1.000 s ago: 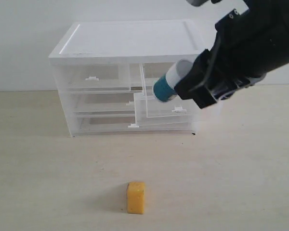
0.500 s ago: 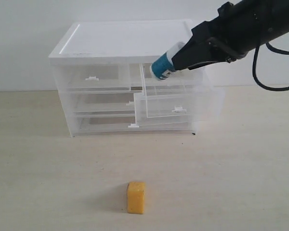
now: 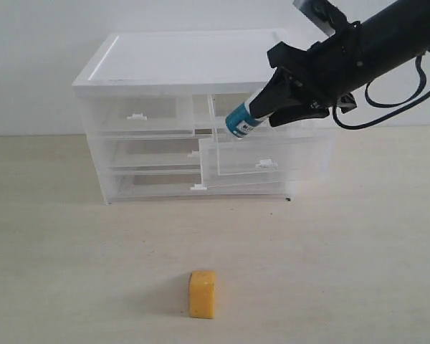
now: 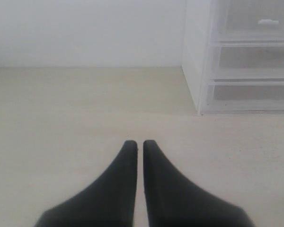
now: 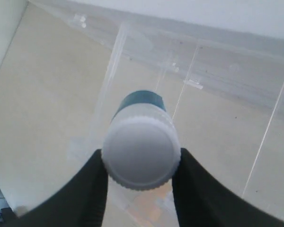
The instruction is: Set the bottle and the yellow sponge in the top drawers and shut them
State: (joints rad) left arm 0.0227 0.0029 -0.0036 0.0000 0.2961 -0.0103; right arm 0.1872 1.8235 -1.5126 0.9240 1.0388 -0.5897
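My right gripper (image 3: 271, 100) is shut on the white cap of the bottle (image 3: 242, 119), which tilts with its teal end down over the pulled-out right top drawer (image 3: 272, 159). In the right wrist view the fingers clamp the bottle (image 5: 141, 153) at both sides of its cap, and the clear drawer walls lie below. The left top drawer (image 3: 140, 118) is pushed in. The yellow sponge (image 3: 202, 293) stands alone on the table near the front. My left gripper (image 4: 139, 142) shows only in its own wrist view, shut on nothing, low over the table.
The white-topped cabinet (image 3: 193, 57) stands at the back against a pale wall, with two full-width clear drawers (image 3: 150, 183) under the top pair. The cabinet's side (image 4: 199, 71) appears ahead of the left gripper. Beige table (image 3: 344, 272) spreads around the sponge.
The right arm carried the bottle from in front of the open drawer backward, then lowered it, teal end tipped down over the drawer. The sponge has not moved.
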